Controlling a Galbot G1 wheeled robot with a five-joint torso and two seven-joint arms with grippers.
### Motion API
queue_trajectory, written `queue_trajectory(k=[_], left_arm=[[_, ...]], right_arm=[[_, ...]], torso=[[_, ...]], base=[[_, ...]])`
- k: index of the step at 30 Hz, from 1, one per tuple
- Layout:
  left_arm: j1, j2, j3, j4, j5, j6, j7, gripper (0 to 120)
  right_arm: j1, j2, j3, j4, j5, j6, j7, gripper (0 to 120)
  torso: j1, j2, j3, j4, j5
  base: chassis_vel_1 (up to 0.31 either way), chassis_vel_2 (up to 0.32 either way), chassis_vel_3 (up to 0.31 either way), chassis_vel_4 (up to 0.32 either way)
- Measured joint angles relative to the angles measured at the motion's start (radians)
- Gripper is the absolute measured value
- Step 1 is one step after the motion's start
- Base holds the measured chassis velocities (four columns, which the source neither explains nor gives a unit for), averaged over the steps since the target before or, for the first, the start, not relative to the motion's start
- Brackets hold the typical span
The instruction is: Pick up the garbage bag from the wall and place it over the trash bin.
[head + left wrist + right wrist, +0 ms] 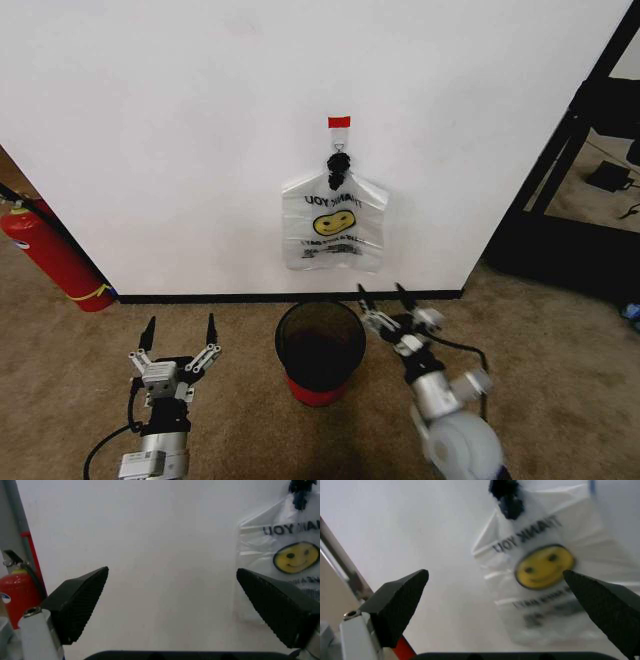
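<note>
The garbage bag (335, 225) hangs flat on the white wall (180, 120) from a hook, with a black knot and a strip of red tape above it. It is thin white plastic with a yellow smiley face. Right below it on the carpet stands the trash bin (281, 345), black wire mesh on a red base. My left gripper (180, 335) is open, low and left of the bin, facing the wall. My right gripper (382, 300) is open just right of the bin's rim, below the bag. The left wrist view has the bag (287, 555) off to one side; the right wrist view has the bag (545, 577) ahead.
A red fire extinguisher (50, 255) leans at the wall on the far left. A black frame (570, 140) stands at the wall's right end, with dark items on the floor behind it. A black baseboard (200, 297) runs along the wall; brown carpet surrounds the bin.
</note>
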Motion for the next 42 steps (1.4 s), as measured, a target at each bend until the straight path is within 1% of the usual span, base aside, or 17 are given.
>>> queue_trajectory(k=[1,2,4,8,9,11,15,21,25,29,42], left_arm=[[0.0,0.0,0.0,0.0,0.0,0.0,0.0,100],[0.005,-0.003,-0.002,-0.003,0.021,-0.003,-0.001,100],[0.013,-0.008,-0.002,-0.014,0.038,-0.003,-0.001,100],[0.031,-0.022,-0.005,-0.034,0.058,-0.005,-0.001,100],[0.031,-0.022,-0.005,-0.034,0.058,-0.005,-0.001,100],[0.041,-0.029,-0.011,-0.041,0.062,-0.009,-0.001,100],[0.048,-0.031,-0.015,-0.046,0.063,-0.011,-0.002,100],[0.039,-0.038,-0.012,-0.049,0.063,-0.006,-0.002,100],[0.037,-0.043,-0.009,-0.047,0.063,-0.006,-0.002,100],[0.037,-0.043,-0.008,-0.045,0.063,-0.006,-0.002,100],[0.04,-0.035,-0.016,-0.066,0.055,-0.001,-0.002,100]], right_arm=[[0.0,0.0,0.0,0.0,0.0,0.0,0.0,100],[0.073,0.008,-0.017,-0.048,0.054,-0.021,-0.008,100],[0.159,0.016,-0.034,-0.113,0.13,-0.04,-0.02,100],[0.288,0.021,-0.042,-0.225,0.291,-0.07,-0.038,100],[0.288,0.021,-0.042,-0.225,0.291,-0.07,-0.038,100],[0.353,0.024,-0.04,-0.289,0.355,-0.081,-0.052,100],[0.448,0.029,-0.041,-0.379,0.418,-0.102,-0.091,100],[0.53,0.05,-0.056,-0.462,0.433,-0.115,-0.115,100],[0.555,0.062,-0.059,-0.497,0.429,-0.116,-0.119,100],[0.587,0.083,-0.041,-0.559,0.412,-0.116,-0.137,100],[0.634,0.121,-0.04,-0.621,0.402,-0.119,-0.142,100]], torso=[[0.0,0.0,0.0,0.0,0.0],[0.0,0.0,0.0,0.0001,0.0],[0.0,0.0,0.0,0.0003,0.0],[0.0,0.0,0.0,-0.0001,-0.0001],[0.0,0.0,0.0,-0.0001,-0.0001],[0.0,0.0,0.0,0.0,0.0001],[0.0,0.0,0.0,-0.0001,0.0],[0.0,0.0,0.0,0.0,0.0],[0.0,0.0,0.0,0.0,0.0],[0.0,0.0,0.0,0.0,0.0],[0.0,0.0,0.0,0.0,0.0]], base=[[0.0,0.0,0.0,0.0],[0.0,0.0,0.0,0.0],[0.0,0.0,0.0,0.0],[0.0,0.0,0.0,0.0],[0.0,0.0,0.0,0.0],[0.0,0.0,0.0,0.0],[0.0,0.0,0.0,0.0],[0.0,0.0,0.0,0.0],[0.0,0.0,0.0,0.0],[0.0,0.0,0.0,0.0],[0.0,0.0,0.0,0.0]])
